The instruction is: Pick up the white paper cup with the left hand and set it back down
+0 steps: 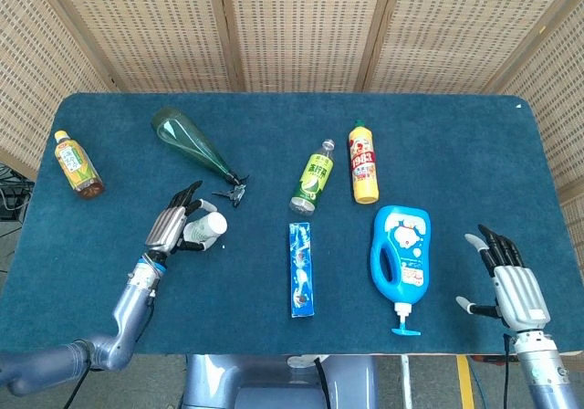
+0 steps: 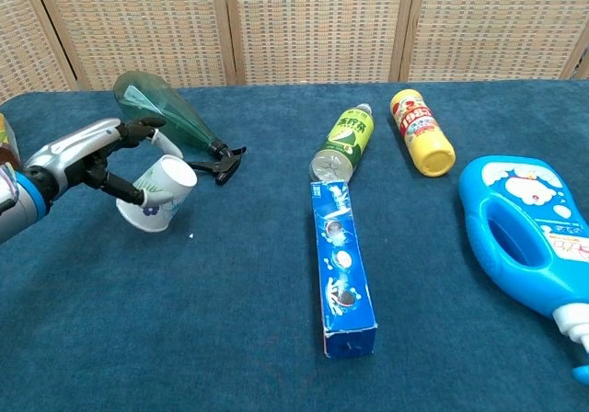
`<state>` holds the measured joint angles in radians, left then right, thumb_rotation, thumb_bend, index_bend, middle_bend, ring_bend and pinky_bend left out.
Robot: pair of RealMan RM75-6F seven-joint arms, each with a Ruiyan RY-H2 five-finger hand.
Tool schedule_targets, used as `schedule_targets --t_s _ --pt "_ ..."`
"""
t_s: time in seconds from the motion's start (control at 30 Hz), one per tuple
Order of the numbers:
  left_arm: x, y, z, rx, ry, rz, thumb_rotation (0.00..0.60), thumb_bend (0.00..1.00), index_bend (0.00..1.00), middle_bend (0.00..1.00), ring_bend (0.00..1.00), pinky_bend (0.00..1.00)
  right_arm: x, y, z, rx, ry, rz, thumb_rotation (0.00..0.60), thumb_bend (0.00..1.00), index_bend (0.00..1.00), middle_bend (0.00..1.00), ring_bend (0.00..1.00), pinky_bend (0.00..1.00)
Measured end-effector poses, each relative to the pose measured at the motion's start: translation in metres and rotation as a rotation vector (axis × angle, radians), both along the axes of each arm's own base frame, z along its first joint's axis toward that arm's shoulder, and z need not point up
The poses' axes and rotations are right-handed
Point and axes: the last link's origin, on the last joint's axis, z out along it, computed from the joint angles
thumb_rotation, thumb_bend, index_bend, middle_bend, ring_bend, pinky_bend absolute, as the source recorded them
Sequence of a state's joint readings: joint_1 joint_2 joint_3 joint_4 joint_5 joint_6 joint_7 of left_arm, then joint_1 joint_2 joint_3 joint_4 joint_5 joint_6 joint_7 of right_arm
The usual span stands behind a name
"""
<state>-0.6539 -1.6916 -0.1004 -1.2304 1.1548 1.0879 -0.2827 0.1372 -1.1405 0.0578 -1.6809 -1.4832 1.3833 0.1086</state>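
Observation:
The white paper cup with a small blue print is held tilted above the blue table, its base turned up and to the right. My left hand grips it from the left, fingers wrapped around its side. My right hand hovers open near the table's front right corner, fingers spread, holding nothing; the chest view does not show it.
A green spray bottle lies just behind the cup. A green-label bottle, a yellow bottle, a blue toothpaste box and a blue detergent jug lie to the right. A tea bottle lies far left.

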Motion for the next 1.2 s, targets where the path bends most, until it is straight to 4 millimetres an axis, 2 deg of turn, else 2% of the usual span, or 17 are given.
schedule_targets --t_s 0.2,0.47,0.57,0.73,0.83,1.0,1.2 --pt "-0.023 -0.006 -0.007 -0.038 0.011 0.018 0.600 0.21 0.37 0.00 0.00 0.00 -0.001 -0.001 -0.001 0.001 0.008 -0.004 0.600 0.09 0.00 0.00 0.00 0.00" --pt "-0.042 -0.012 0.006 -0.023 0.047 0.021 0.600 0.21 0.32 0.00 0.00 0.00 0.000 0.000 -0.002 0.004 0.009 -0.002 0.600 0.09 0.00 0.00 0.00 0.00" --pt "-0.047 -0.014 0.012 -0.020 0.066 0.022 0.600 0.21 0.24 0.00 0.00 0.00 0.000 0.000 -0.002 0.002 0.011 -0.001 0.600 0.09 0.00 0.00 0.00 0.00" --pt "-0.055 -0.018 0.019 -0.026 0.089 0.032 0.566 0.20 0.02 0.00 0.00 0.00 0.001 0.001 -0.002 0.003 0.013 0.001 0.600 0.09 0.00 0.00 0.00 0.00" --pt "-0.057 -0.019 0.022 -0.016 0.086 0.033 0.531 0.20 0.00 0.00 0.00 0.00 0.001 0.001 -0.002 0.002 0.013 0.002 0.600 0.09 0.00 0.00 0.00 0.00" --pt "-0.057 -0.019 0.036 0.049 0.067 0.014 0.516 0.20 0.00 0.00 0.00 0.00 0.001 -0.001 -0.004 0.006 0.018 0.001 0.600 0.09 0.00 0.00 0.00 0.00" --pt "-0.058 -0.025 0.069 0.200 0.105 -0.048 0.518 0.22 0.00 0.00 0.00 0.00 0.000 -0.001 -0.005 0.004 0.032 0.003 0.600 0.09 0.00 0.00 0.00 0.00"
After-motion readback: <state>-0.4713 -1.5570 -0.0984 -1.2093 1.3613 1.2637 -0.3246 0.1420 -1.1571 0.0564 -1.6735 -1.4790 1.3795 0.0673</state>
